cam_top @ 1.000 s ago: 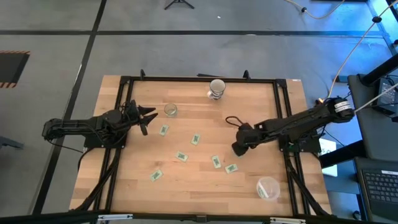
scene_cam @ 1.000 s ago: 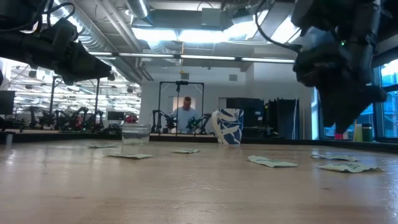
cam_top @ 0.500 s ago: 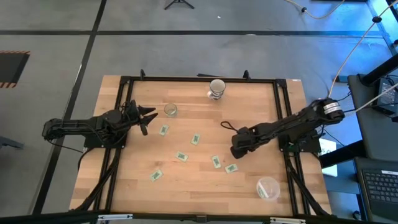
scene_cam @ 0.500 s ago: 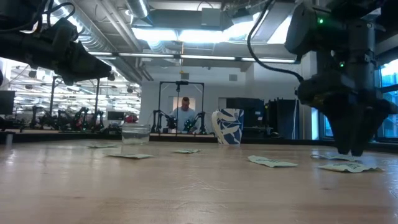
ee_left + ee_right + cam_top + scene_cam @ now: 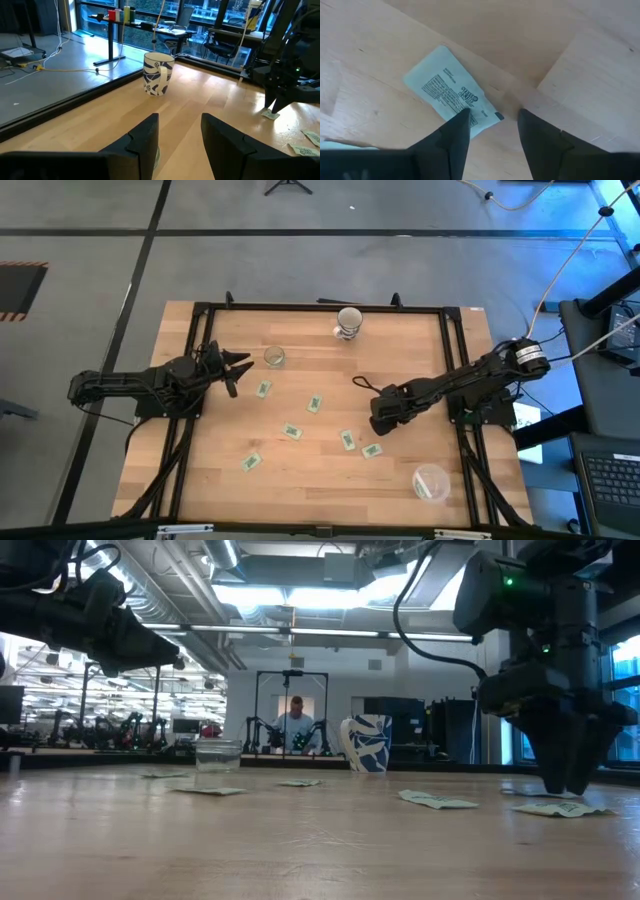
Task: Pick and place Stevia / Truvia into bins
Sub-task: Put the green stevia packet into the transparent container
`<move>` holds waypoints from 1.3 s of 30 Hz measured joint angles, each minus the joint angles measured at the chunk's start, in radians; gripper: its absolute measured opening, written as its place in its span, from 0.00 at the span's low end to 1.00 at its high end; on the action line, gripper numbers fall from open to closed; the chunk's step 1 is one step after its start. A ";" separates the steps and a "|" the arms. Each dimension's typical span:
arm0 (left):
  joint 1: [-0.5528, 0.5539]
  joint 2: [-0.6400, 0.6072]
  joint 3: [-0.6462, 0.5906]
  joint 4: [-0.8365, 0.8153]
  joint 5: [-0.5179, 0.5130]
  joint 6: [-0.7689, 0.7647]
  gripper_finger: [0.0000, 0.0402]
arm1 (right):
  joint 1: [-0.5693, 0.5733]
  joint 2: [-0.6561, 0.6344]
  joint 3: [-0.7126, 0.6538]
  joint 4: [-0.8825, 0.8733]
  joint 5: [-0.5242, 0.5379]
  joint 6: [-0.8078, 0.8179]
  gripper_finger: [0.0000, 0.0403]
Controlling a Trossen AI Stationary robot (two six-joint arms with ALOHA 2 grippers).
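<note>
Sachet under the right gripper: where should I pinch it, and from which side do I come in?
Come straight down from above. The sachet lies flat on the table, so there is no raised edge to take from the side. The right gripper is open, with one finger at the sachet's near corner. Probably best to straddle its short width at mid-length and close across it.

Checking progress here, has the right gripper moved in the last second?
Yes. The right gripper came down and shifted slightly toward the sachet right of the table's middle.
</note>
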 joint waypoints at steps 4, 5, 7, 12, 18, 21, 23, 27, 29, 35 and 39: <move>0.000 0.000 0.000 0.000 0.000 0.000 0.36 | 0.000 0.001 -0.001 0.001 -0.003 0.000 0.34; 0.000 0.000 0.000 0.000 0.000 0.000 0.36 | 0.000 0.001 -0.001 0.004 -0.004 0.001 0.32; 0.000 0.000 0.000 0.000 0.000 0.000 0.36 | 0.000 0.002 -0.001 0.009 -0.006 0.000 0.28; 0.000 0.000 0.000 0.000 0.000 0.000 0.36 | 0.000 0.003 -0.002 0.009 -0.009 0.000 0.21; 0.000 0.000 0.000 0.000 0.000 0.000 0.36 | 0.000 -0.001 0.009 -0.019 -0.009 -0.001 0.20; 0.000 0.000 0.000 0.000 0.000 0.000 0.36 | 0.001 -0.004 0.026 -0.032 -0.007 -0.023 0.20; 0.000 0.000 0.000 0.000 0.000 0.000 0.36 | 0.001 -0.003 0.036 -0.041 -0.007 -0.044 0.20; 0.000 0.000 0.000 0.000 0.000 0.000 0.36 | 0.002 -0.003 0.040 -0.049 -0.012 -0.048 0.20; 0.000 0.000 0.000 0.000 0.000 0.000 0.36 | 0.002 -0.003 0.040 -0.059 -0.011 -0.048 0.20; 0.000 0.000 0.000 0.000 0.000 0.000 0.36 | 0.002 -0.004 0.042 -0.063 -0.006 -0.048 0.14; 0.000 0.000 0.000 0.000 0.000 0.000 0.36 | 0.002 -0.005 0.043 -0.064 -0.004 -0.049 0.10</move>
